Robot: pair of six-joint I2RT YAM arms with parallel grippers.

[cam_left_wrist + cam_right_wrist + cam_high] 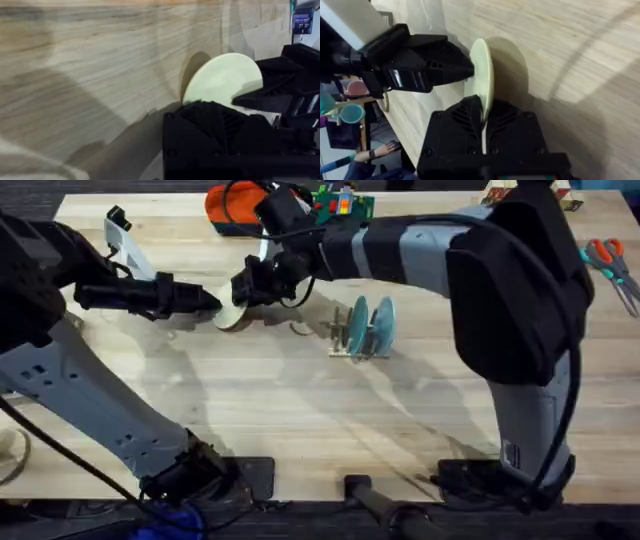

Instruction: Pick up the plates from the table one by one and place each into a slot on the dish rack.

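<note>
A pale cream-green plate (231,316) stands tilted on its rim on the light wood table (300,415), left of the dish rack (361,352). My right gripper (247,288) reaches across from the right and is shut on the plate's upper rim; the right wrist view shows the plate (482,75) edge-on between its fingers (455,130). My left gripper (212,302) is shut on the plate's left edge. In the left wrist view the plate (220,80) shows face-on, with the right gripper (272,87) on its far edge.
Two light blue-teal plates (358,326) (383,320) stand upright in the rack's slots. Scissors (606,256) lie at the far right edge. An orange object (224,206), a green item (340,200) and a white object (124,238) sit along the back.
</note>
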